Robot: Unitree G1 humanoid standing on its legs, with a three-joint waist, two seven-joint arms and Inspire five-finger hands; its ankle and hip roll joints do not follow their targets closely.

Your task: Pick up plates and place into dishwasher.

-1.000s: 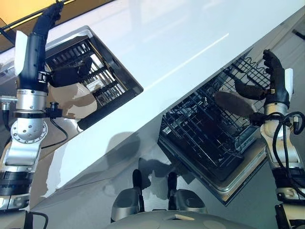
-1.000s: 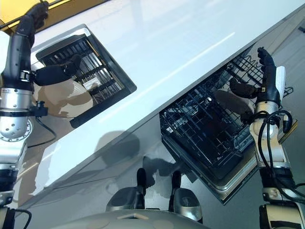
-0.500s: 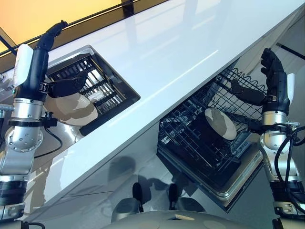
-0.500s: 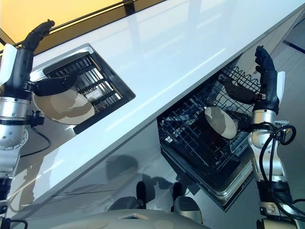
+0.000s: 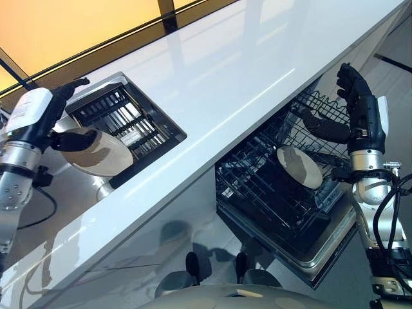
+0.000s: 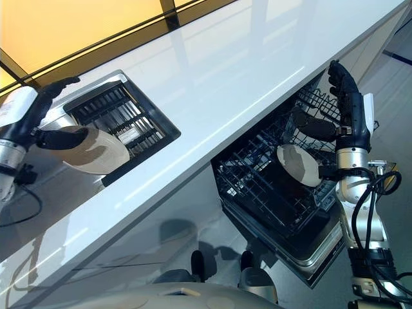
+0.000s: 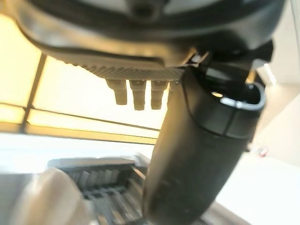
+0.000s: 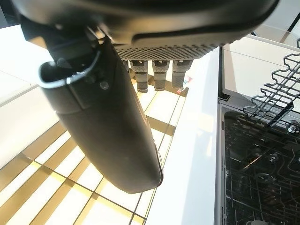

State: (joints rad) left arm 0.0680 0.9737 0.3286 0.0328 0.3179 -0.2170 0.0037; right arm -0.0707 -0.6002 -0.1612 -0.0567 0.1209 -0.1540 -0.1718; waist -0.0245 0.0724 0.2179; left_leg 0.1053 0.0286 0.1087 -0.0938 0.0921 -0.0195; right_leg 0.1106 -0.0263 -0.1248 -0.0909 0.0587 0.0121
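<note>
No readable text, labels, numbers or signs anywhere in these views.
</note>
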